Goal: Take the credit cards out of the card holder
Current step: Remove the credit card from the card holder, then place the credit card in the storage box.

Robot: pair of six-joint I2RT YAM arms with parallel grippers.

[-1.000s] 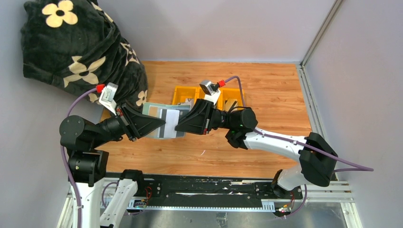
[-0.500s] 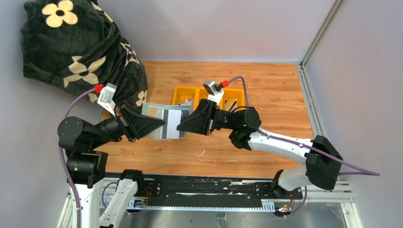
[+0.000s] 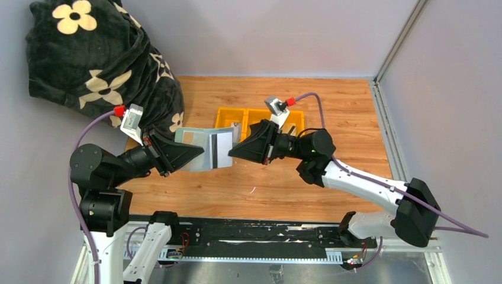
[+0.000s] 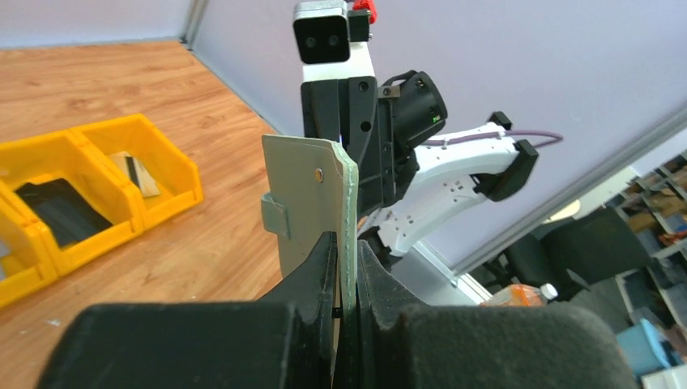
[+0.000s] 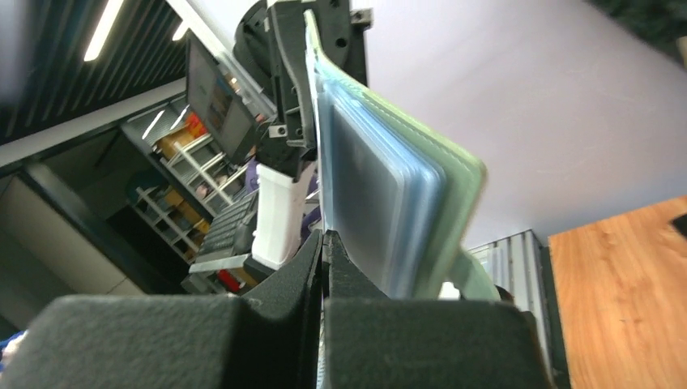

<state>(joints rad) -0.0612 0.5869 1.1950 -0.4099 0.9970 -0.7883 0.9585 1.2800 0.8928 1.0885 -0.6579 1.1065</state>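
Note:
The sage-green card holder [image 3: 192,139] hangs open above the table, light blue leaves showing in the right wrist view [image 5: 381,194]. My left gripper [image 3: 201,154] is shut on its green cover [image 4: 312,190], which stands upright between the jaws [image 4: 347,243]. A pale credit card [image 3: 220,149] with a dark stripe sticks out of the holder's right side. My right gripper [image 3: 232,154] is shut on that card's edge; in the right wrist view the card runs edge-on out of the closed jaws [image 5: 324,237].
A yellow three-compartment tray [image 3: 228,114] sits just behind the holder, with a black card [image 4: 57,211] and a striped card [image 4: 138,170] in its bins. A black flowered cushion [image 3: 100,59] fills the back left corner. Grey walls border the wooden table.
My right gripper has shut on the striped card and drawn to the right, and the card now sticks further out of the holder. The left gripper has kept its grip.

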